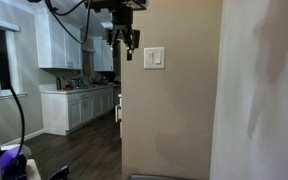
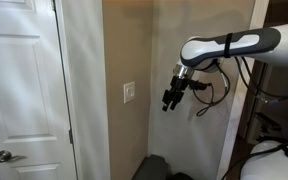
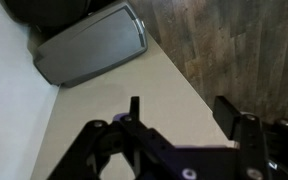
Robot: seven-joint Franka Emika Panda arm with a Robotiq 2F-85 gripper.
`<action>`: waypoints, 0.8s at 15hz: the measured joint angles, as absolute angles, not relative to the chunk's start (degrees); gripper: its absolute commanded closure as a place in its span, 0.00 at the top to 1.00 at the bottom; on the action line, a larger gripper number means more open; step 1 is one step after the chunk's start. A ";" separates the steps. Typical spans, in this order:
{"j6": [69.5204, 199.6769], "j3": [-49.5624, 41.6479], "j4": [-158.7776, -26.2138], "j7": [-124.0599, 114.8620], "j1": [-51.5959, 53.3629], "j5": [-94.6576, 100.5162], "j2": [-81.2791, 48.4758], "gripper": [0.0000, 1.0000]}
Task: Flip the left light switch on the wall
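Observation:
The small white switch plate sits on the tall beige wall. The left light switch can be told apart on it. The plate also shows in an exterior view on the same wall. My gripper hangs in the air beside the plate at about its height, a short gap away and not touching it. In the wrist view the gripper is open and empty, with its two dark fingers spread over the beige wall surface. The switch is out of the wrist view.
White kitchen cabinets and a counter stand beyond the wall's edge. A white door is next to the wall. A grey bin sits on the wood floor at the wall's foot. My white arm reaches in from the side.

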State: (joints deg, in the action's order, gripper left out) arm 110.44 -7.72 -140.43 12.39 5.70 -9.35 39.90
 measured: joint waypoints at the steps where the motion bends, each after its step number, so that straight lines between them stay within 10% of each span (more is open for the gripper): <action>1: 110.44 -7.27 -139.41 12.39 5.71 -9.00 39.14 0.39; 7: 110.96 -5.48 -127.66 14.00 5.74 -5.34 27.96 0.02; 12: 113.59 -3.87 -119.38 16.74 5.86 -5.04 17.66 0.00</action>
State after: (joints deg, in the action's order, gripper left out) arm 113.59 -3.87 -119.38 16.74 5.86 -5.04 17.66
